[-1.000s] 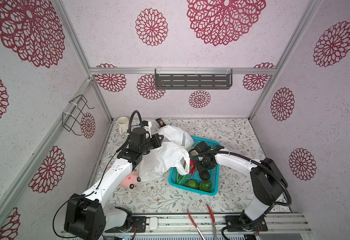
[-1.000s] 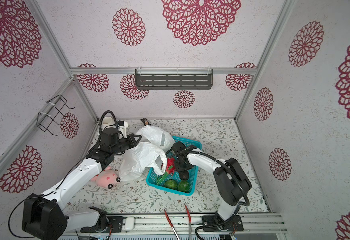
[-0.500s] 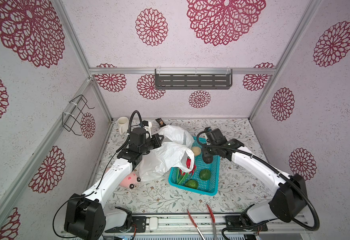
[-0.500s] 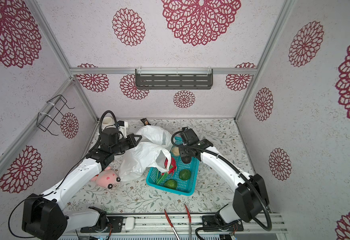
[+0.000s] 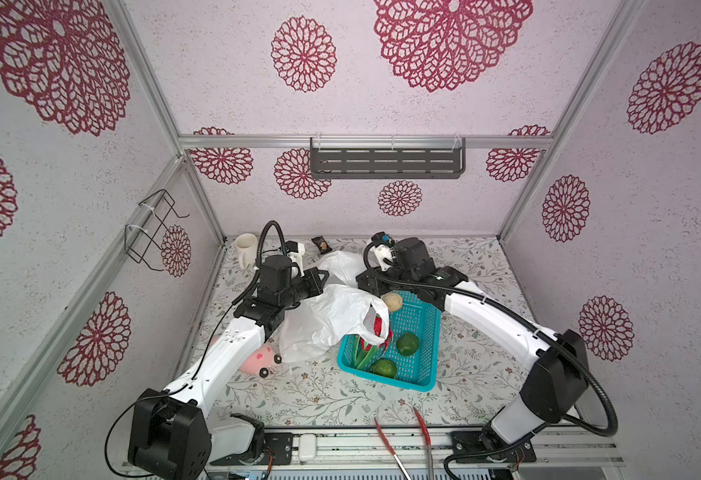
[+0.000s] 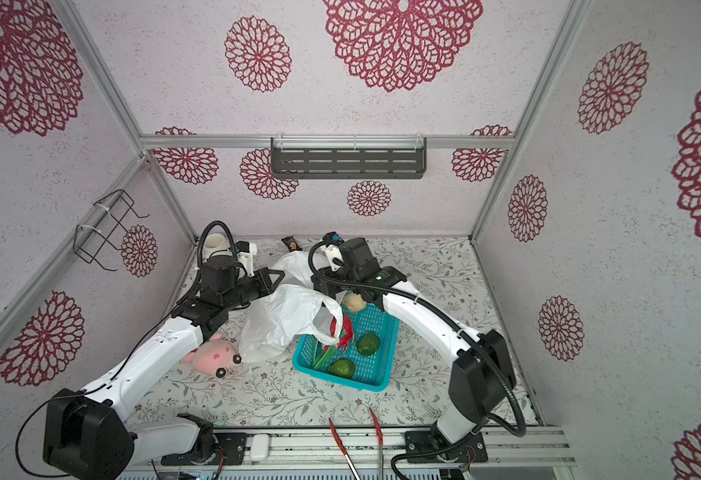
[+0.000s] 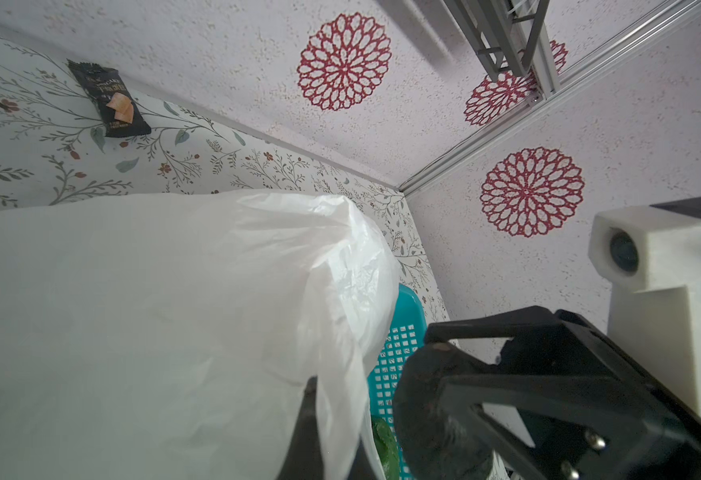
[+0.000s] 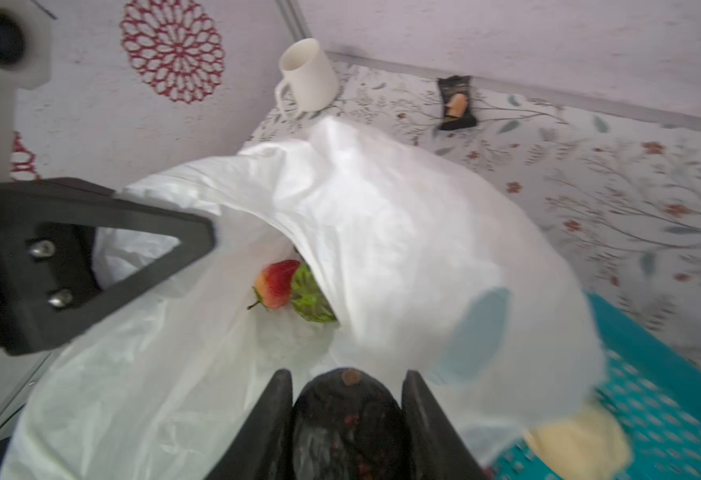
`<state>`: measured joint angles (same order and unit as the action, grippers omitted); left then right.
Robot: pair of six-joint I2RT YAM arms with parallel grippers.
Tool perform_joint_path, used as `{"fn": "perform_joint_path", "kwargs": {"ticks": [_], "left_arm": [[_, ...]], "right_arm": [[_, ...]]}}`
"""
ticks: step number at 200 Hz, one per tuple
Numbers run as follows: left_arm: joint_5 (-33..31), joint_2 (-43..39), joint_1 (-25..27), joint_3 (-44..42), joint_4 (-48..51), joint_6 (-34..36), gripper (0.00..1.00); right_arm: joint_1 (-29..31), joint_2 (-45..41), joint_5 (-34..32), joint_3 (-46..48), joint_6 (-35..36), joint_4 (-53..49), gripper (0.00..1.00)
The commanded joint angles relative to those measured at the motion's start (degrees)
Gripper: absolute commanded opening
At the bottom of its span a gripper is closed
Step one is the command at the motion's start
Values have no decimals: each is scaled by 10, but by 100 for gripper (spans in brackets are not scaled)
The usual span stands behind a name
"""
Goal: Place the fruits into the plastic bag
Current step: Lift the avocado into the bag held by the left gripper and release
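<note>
Right claw [image 8: 346, 377] is partly open and grips a dark avocado [image 8: 346, 432] between its two fingers, right at the mouth of the bag [image 8: 382, 224]. On the far side the left claw [image 5: 324, 275] is closed tight on the bag's rim, holding the mouth lifted and open; in the right wrist view its black tip lies against the white plastic. Inside the bag lie a red strawberry [image 8: 276, 284] and a bumpy green fruit [image 8: 311, 299], touching each other.

In both top views the bag is a crinkled white heap near the middle of the table [image 5: 299, 395]. Its loop handle hangs over the left edge of a teal basket [image 5: 423, 328] just beside it. A dragon fruit [image 5: 378, 328], red with green scales, lies in the basket partly behind that handle. One green round fruit [image 5: 408, 344] sits near the basket's middle and a second green fruit [image 5: 383, 368] near its front edge, the two apart. A pale yellow lumpy fruit [image 5: 392, 301] rests at the basket's far corner, close to the right claw.

Left of the bag, a pink plush toy [image 5: 259, 360] lies on the table, partly under the left arm. A white mug [image 5: 245, 249] stands in the far left corner, and a dark snack wrapper [image 5: 321, 244] lies flat by the back wall.
</note>
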<state>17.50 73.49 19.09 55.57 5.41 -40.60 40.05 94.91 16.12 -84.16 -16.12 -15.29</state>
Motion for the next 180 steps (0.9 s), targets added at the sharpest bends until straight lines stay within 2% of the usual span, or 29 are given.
{"fn": "perform_joint_path", "kwargs": {"ticks": [1,47,86,105,112,119,126,147,163,180], "left_arm": [[6,-9,5,2,-7,3,0],[4,-13,7,2,-11,0,0],[6,-19,7,-3,-12,2,0],[4,-22,7,-6,-14,1,0],[4,-23,7,-7,-14,1,0],[3,-24,7,-7,-13,2,0],[0,-24,7,-8,-13,2,0],[-6,-27,7,-11,-12,4,0],[-6,-27,8,-11,-11,6,0],[-9,-25,7,-10,-10,7,0]], "right_arm": [[18,32,68,-44,-27,72,27],[24,116,98,-93,-77,110,28],[22,163,33,-121,-103,101,31],[22,174,41,-128,-107,103,41],[21,174,46,-130,-106,103,51],[21,172,47,-130,-105,102,65],[21,169,46,-129,-102,100,71],[20,148,26,-125,-81,85,79],[17,123,11,-112,-67,77,80],[12,93,23,-94,-54,73,81]]}}
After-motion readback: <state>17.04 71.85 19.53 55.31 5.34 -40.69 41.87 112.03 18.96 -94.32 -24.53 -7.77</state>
